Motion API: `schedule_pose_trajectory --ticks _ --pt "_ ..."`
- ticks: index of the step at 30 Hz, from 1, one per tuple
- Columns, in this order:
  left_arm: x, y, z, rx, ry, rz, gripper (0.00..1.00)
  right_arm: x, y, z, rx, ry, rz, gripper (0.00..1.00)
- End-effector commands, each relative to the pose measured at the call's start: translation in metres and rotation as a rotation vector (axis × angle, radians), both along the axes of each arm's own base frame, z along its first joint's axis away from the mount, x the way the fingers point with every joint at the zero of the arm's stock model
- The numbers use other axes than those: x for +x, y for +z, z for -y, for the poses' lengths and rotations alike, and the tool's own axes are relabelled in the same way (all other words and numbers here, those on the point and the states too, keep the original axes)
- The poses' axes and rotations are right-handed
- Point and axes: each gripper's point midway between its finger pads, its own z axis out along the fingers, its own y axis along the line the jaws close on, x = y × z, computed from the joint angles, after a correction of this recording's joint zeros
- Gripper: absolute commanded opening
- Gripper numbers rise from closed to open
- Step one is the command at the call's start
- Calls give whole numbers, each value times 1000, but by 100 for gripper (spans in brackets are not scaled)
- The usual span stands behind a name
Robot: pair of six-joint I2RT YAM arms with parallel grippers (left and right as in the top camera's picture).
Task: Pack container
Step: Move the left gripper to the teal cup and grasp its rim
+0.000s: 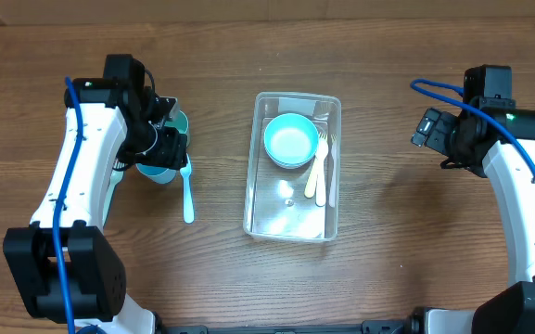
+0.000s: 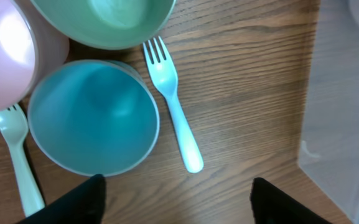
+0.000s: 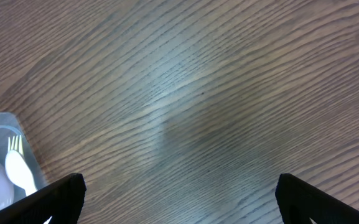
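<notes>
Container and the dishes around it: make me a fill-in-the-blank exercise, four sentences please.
1. Inside the container sits a light-blue ____, beside two pale utensils.
2. The light-blue fork lies on the ____, outside the container.
3. In the left wrist view, the teal bowl sits between a pale-green fork and a light-blue ____.
4. The gripper over bare wood, away from the bowls, belongs to the ____ arm.
Missing words: bowl; table; fork; right.
</notes>
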Motion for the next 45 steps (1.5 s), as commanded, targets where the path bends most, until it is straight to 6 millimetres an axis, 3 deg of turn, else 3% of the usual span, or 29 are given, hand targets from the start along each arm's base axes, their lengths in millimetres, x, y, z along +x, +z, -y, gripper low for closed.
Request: schedule_pose_trajectory --ticks 1,9,13,17,29,36,39,45 --pt "2 -14 -1 10 -15 -27 75 4 15 2 -13 0 46 100" --pt "11 -38 -3 19 -41 -54 66 4 15 2 -13 0 46 100" --pt "14 -39 -7 49 -45 -44 58 4 15 2 -13 0 46 100" --pt "17 -40 -7 49 -46 -31 58 4 15 2 -13 0 46 100" --pt "19 -47 11 147 -156 -6 48 4 15 2 -13 0 46 100" --pt "16 -57 -3 239 -80 -17 41 4 15 2 -13 0 46 100" --pt "17 -56 -5 249 -77 -16 48 4 15 2 -13 0 46 100" --pt "17 -57 -5 249 -85 -13 41 4 15 2 -13 0 46 100"
